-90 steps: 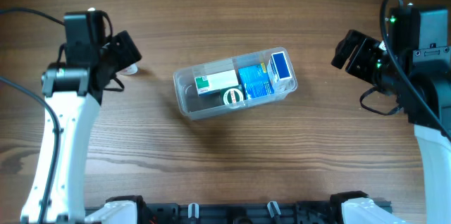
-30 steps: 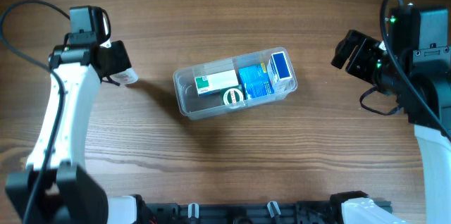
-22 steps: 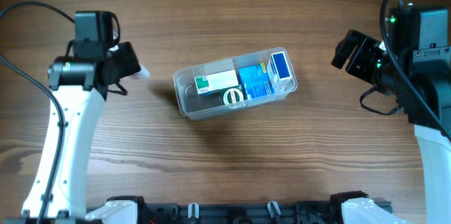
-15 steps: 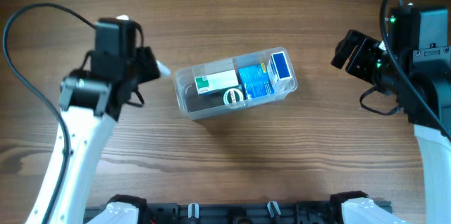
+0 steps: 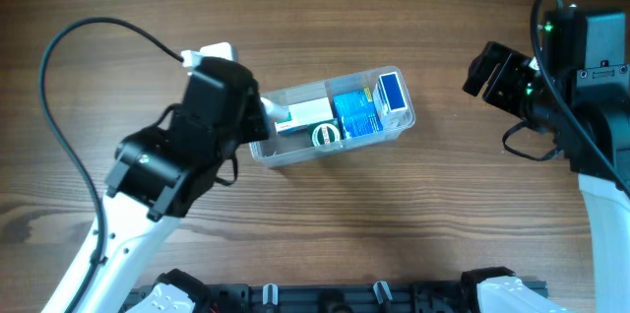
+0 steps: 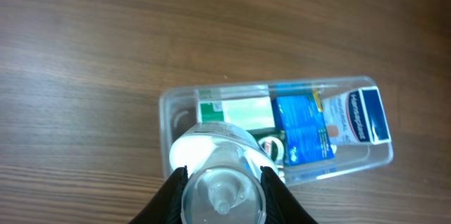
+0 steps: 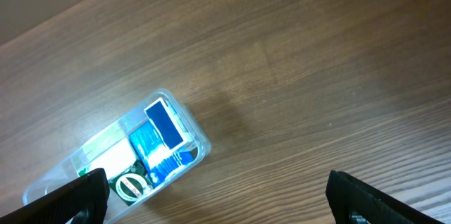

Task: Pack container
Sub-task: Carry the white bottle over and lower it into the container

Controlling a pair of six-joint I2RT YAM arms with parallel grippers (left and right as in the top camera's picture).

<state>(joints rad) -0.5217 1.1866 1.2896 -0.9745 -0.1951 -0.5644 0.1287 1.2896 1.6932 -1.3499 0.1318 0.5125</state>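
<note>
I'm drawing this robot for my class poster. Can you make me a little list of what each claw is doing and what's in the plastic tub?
left gripper: shut on a small clear bottle, over the container's left end
right gripper: open, empty, off to the right of the container
container: clear plastic tub on the wooden table
inside it: white-and-green box, blue packet, blue-and-white box, round green-and-white item

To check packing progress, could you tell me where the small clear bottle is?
Left wrist view: the bottle sits in the left gripper, over the container's left end, by the green-and-white box.
</note>
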